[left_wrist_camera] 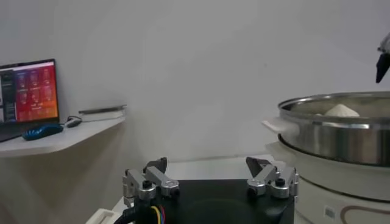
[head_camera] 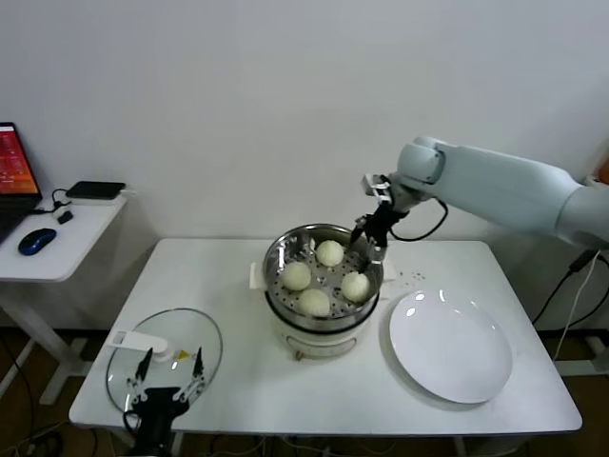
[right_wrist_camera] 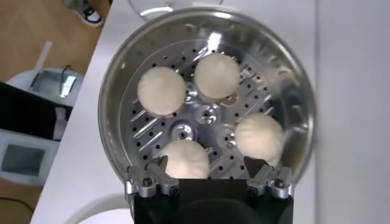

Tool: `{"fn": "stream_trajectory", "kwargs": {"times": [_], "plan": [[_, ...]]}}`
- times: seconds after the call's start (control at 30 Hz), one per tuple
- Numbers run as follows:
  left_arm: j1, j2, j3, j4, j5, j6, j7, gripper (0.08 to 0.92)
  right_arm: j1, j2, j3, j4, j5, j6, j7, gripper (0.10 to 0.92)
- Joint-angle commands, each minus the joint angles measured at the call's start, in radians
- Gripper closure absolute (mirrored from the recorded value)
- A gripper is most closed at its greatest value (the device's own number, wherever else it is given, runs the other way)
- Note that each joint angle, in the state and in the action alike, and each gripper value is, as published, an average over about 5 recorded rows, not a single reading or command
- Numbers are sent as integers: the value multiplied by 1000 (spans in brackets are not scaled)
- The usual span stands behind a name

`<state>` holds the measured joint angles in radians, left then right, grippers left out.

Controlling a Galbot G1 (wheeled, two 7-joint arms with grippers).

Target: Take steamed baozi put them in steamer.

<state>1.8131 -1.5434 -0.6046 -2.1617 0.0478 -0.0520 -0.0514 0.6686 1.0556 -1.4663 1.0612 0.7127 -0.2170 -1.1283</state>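
The right gripper (head_camera: pixel 367 240) is hanging open over the steamer's (head_camera: pixel 276 255) far rim, blocking that side. Four baozi (head_camera: pixel 314 302) are crowding its floor; the steamer is standing between the glass lid (head_camera: pixel 195 333) and white plate (head_camera: pixel 447 347).

No words, brand names or numbers can be read anywhere. The laptop screen (left_wrist_camera: pixel 29 91), far off beyond the left pincer (left_wrist_camera: pixel 210 176), glows red with rows of small icons too tiny to make out. A small mark on the pot base (left_wrist_camera: pixel 329 212) near that pincer is illegible too.
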Motion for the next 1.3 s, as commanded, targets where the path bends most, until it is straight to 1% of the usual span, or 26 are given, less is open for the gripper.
{"fn": "stream_trajectory", "kwargs": {"times": [0.03, 0.2, 0.33, 0.53, 0.73, 0.83, 1.0, 1.13, 1.3], "plan": [[-18, 0, 10, -4, 4, 10, -3, 177, -11, -148, 165, 49, 7, 24, 81, 203], [-23, 3, 18, -10, 5, 11, -1, 177, -106, -247, 348, 83, -48, 40, 145, 203], [-30, 4, 25, -12, 7, 12, 1, 177, -235, -334, 533, 132, -84, 39, 230, 203], [-38, 10, 31, -12, 9, 13, 8, 177, -536, -432, 904, 239, -116, 33, 365, 203], [-34, 8, 42, -9, 15, -2, 11, 177, -809, -501, 1118, 361, -120, 99, 526, 203], [-33, 8, 41, -5, 13, -9, 11, 177, -994, -491, 1316, 412, -140, 142, 577, 203], [-32, 9, 38, -1, 9, -17, 12, 177, -1341, -415, 1660, 483, -170, 185, 641, 203], [-35, 9, 37, 2, 6, -20, 12, 177, -1526, -320, 1837, 517, -191, 229, 669, 203], [-35, 9, 37, -2, 8, -25, 10, 177, -1694, -200, 1991, 546, -215, 294, 694, 203]]}}
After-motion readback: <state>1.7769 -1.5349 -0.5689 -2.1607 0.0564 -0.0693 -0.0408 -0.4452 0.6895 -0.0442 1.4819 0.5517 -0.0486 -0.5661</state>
